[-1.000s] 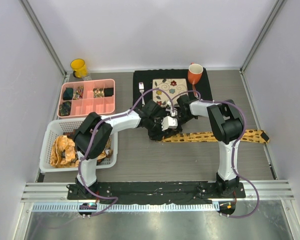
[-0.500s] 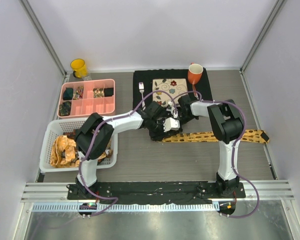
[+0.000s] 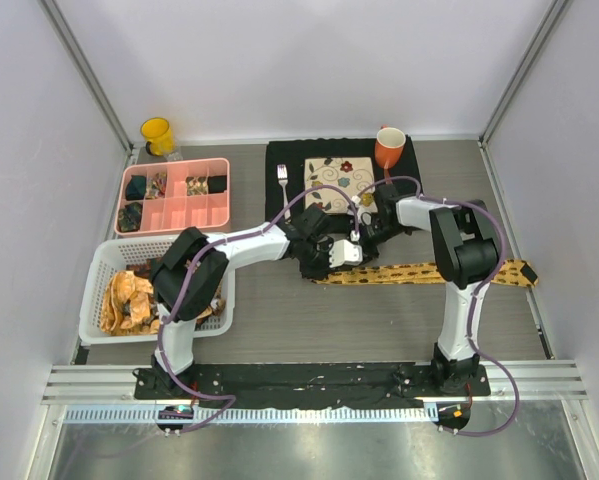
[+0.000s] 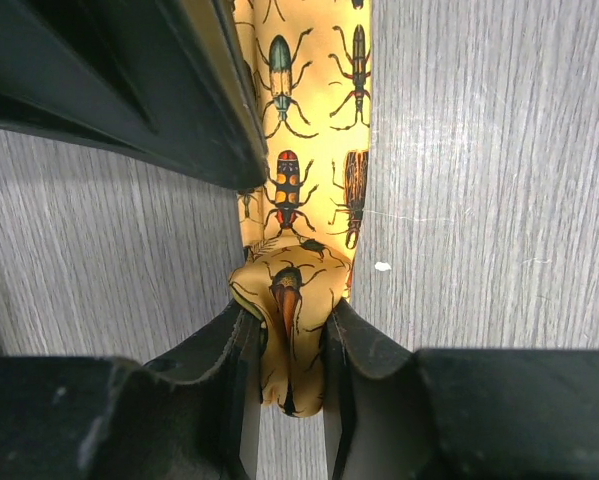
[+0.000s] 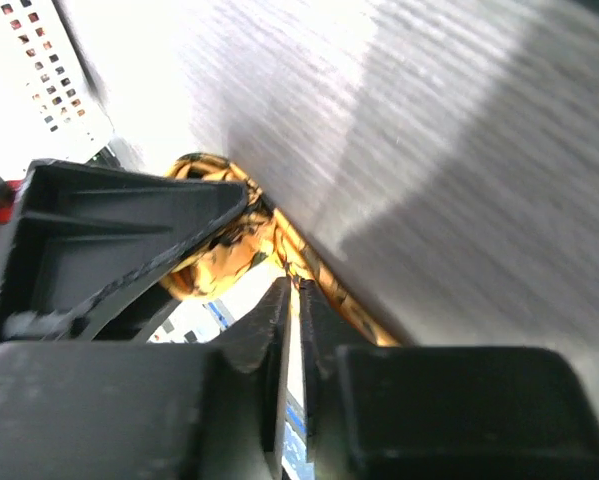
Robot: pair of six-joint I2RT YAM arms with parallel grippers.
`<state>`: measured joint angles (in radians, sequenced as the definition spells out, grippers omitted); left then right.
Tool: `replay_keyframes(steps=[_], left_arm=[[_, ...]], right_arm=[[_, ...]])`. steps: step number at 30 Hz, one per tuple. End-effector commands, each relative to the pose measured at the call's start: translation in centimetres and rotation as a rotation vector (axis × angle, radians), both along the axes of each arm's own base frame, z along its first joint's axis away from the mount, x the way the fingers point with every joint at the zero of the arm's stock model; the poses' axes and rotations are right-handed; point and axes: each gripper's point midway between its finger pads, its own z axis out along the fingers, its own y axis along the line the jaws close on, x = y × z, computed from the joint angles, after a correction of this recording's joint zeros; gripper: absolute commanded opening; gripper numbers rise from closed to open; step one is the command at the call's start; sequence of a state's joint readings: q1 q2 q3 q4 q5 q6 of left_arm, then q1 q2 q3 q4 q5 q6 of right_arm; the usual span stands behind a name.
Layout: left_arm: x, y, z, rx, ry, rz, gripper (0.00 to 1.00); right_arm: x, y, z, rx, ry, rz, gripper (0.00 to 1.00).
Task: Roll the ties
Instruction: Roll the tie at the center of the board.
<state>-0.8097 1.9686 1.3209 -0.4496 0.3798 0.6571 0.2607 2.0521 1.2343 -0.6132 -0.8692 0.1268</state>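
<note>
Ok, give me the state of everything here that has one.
tie, left end rolled, rest lying flat
left gripper, shut on tie's roll
right gripper, jaws nearly together, grip unclear
pink tray, partly filled
basket, holds loose ties
orange mug, upright
yellow cup, upright

Robot lab test cell.
Plain white panel walls (image 3: 309, 60) on aluminium posts (image 3: 89, 75), two arms (image 3: 244, 243) bolted to a rail (image 3: 309, 385) at 6 o'clock. Staged props on the table (image 3: 309, 320): pink compartment tray (image 3: 176, 163) at 10, white basket (image 3: 97, 270) at 9, yellow cup (image 3: 157, 133) at 11, orange mug (image 3: 389, 148) at 1, tie (image 3: 419, 271) at 3.
</note>
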Motion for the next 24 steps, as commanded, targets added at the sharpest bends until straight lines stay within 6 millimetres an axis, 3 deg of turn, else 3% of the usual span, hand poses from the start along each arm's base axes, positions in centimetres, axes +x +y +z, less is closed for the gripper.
replay_keyframes(steps=[1,8,13,17,24], left_arm=[[-2.2,3.2,-3.9,0.171,0.071,-0.018,0.24],[-2.2,3.1,-4.2,0.180,0.060,-0.021,0.25],[-2.1,3.1,-4.2,0.182,0.058,-0.015,0.25],[-2.1,3.2,-4.2,0.179,0.060,-0.013,0.25],[-2.3,3.2,-4.3,0.179,0.060,-0.016,0.26]], right_arm=[[0.1,0.0,3.4,0.038,-0.082,0.022,0.18],[-0.3,1.9,6.3,0.176,-0.001,-0.048,0.37],[-1.7,2.6,5.1,0.164,0.058,-0.050,0.40],[-1.4,2.7,3.6,0.135,0.070,-0.079,0.40],[-0.3,3.3,2.9,0.146,0.051,-0.114,0.37]])
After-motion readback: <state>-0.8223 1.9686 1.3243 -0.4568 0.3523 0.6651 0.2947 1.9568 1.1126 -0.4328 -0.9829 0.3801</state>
